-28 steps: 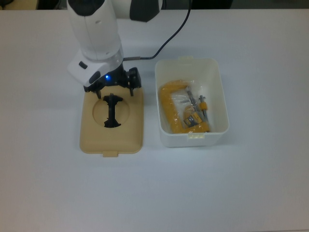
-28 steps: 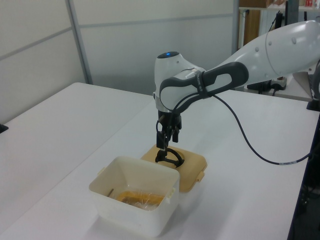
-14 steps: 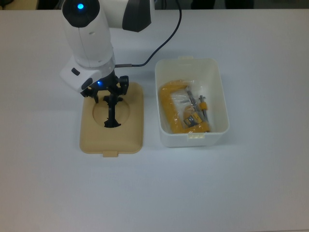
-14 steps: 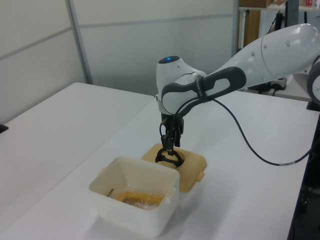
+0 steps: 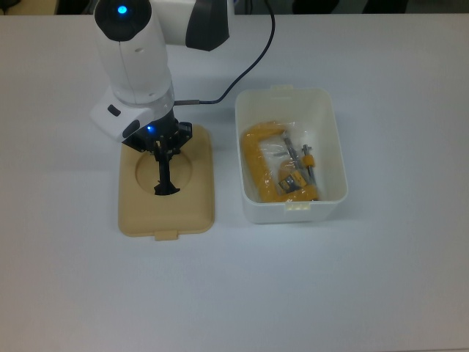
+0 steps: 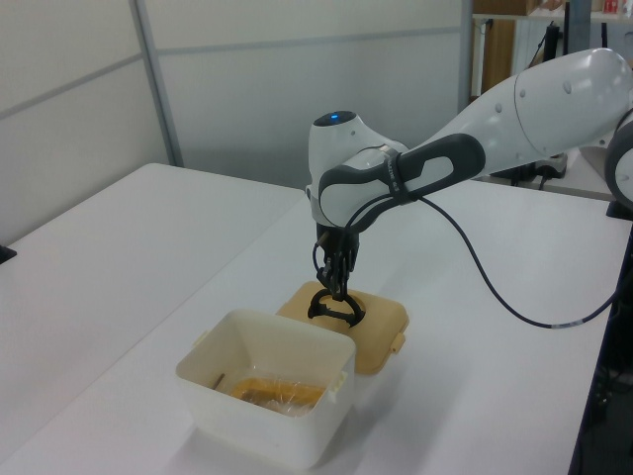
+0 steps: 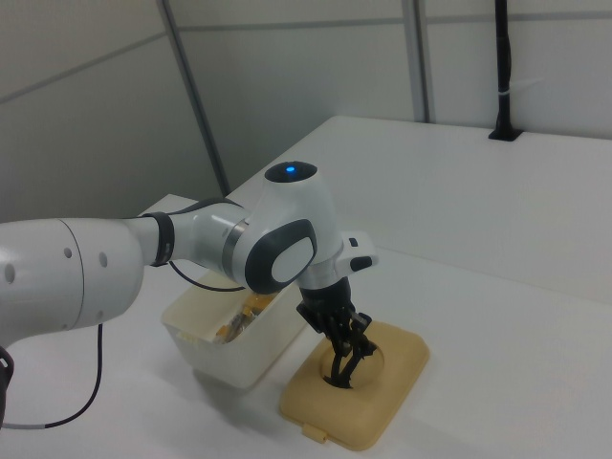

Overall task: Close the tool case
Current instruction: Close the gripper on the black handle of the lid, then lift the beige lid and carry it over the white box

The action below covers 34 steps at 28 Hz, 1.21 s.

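The white box (image 5: 292,155) sits open on the desk (image 5: 366,279) with yellow tools (image 5: 277,170) inside. Just beside it, on the top view's left, lies the beige lid (image 5: 166,202) (flat). The gripper (image 5: 163,149) pinches its black handle (image 5: 165,176).

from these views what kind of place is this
Probably a robotics lab or test cell: a white robot arm works on a plain white table, with grey partition wall panels behind.
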{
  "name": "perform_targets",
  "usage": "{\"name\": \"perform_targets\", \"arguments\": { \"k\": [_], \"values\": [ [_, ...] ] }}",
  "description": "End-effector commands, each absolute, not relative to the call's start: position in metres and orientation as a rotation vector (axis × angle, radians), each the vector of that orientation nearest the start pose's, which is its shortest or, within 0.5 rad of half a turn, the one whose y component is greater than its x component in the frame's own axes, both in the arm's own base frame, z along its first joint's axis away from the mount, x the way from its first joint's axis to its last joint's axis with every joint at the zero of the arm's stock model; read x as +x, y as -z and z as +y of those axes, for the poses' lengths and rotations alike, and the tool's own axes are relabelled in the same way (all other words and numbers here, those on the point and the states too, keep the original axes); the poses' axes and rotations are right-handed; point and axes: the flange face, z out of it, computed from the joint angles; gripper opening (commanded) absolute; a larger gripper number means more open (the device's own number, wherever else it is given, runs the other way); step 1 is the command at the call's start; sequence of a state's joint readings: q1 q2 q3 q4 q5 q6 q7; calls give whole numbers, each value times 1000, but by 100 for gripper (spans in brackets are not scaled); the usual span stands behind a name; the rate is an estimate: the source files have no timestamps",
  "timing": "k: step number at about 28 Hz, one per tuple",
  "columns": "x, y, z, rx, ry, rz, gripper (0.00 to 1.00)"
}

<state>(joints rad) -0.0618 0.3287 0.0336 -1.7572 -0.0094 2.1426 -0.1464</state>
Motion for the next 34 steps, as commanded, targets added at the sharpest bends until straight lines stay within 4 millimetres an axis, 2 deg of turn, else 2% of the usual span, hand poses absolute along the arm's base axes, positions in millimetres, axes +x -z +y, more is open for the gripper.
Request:
{"name": "perform_targets", "arguments": {
  "k": [1, 5, 6, 7, 11, 12, 18, 21, 25, 29, 34],
  "values": [
    [654, -390, -21, -3151, 134, -203, 0],
    [656, -418, -33, -3156, 191, -174, 0],
    [654, -428, -38, -3156, 208, -163, 0],
    [650, -446, -48, -3156, 232, -148, 0],
    [640, -471, -57, -3153, 225, -156, 0],
    [639, -484, -60, -3152, 221, -156, 0],
    [635, -514, -67, -3139, 136, -127, 0],
    [635, -519, -55, -3118, 125, -131, 0],
    [635, -521, -28, -3100, 118, -117, 0],
    [636, -535, -8, -3096, 144, -94, 0],
    [631, -541, 32, -3090, 86, -148, 0]
  ]
}}
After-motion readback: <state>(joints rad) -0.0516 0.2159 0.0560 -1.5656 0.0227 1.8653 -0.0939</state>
